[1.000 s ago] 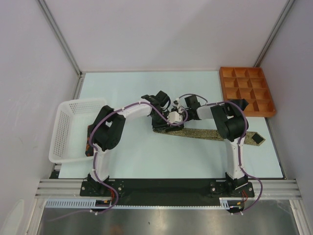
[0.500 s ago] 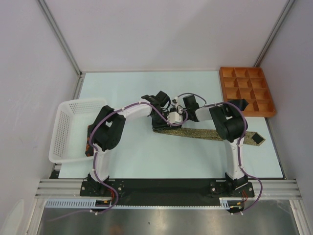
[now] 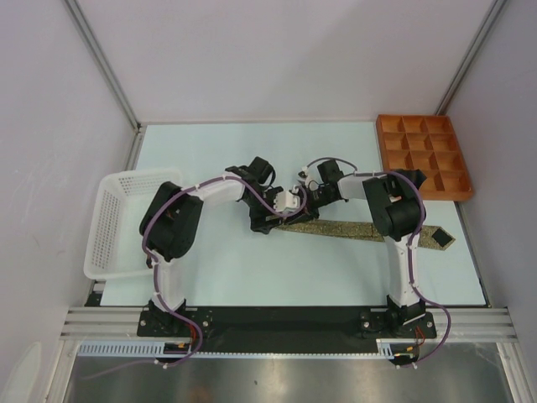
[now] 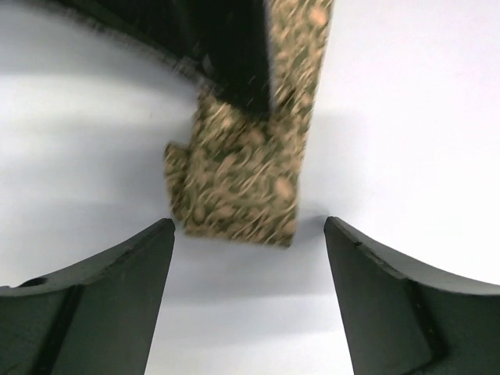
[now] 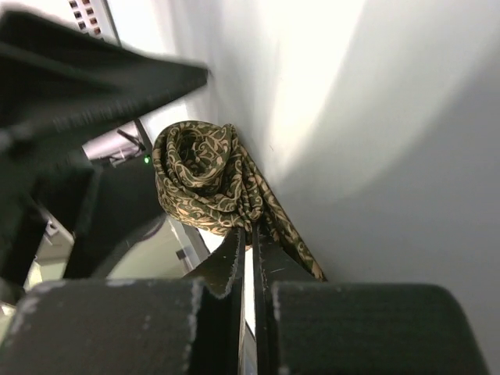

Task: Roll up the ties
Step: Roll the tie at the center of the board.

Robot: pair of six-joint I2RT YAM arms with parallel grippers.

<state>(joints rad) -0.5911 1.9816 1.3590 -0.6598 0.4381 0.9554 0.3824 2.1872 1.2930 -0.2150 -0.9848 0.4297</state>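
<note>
An olive-tan patterned tie (image 3: 352,228) lies flat across the middle of the table, its wide dark-lined tip (image 3: 436,238) at the right. Its narrow end is partly rolled into a small coil (image 5: 205,176) seen in the right wrist view. My right gripper (image 5: 251,234) is shut, its fingers pinched on the tie's fabric just beside the coil. My left gripper (image 4: 248,234) is open, its fingers (image 4: 117,289) spread either side of the rolled end (image 4: 238,187), with a small gap to it. In the top view both grippers meet near the tie's left end (image 3: 281,214). No black tie is in view.
A white mesh basket (image 3: 126,220) stands at the left table edge. An orange compartment tray (image 3: 422,156) stands at the back right. Grey walls close in the table at the back and sides.
My left arm has drawn back to the left, its elbow swinging left, and its gripper now sits a little left of the rolled end. My right gripper has stayed nearly in place, shut on the tie.
</note>
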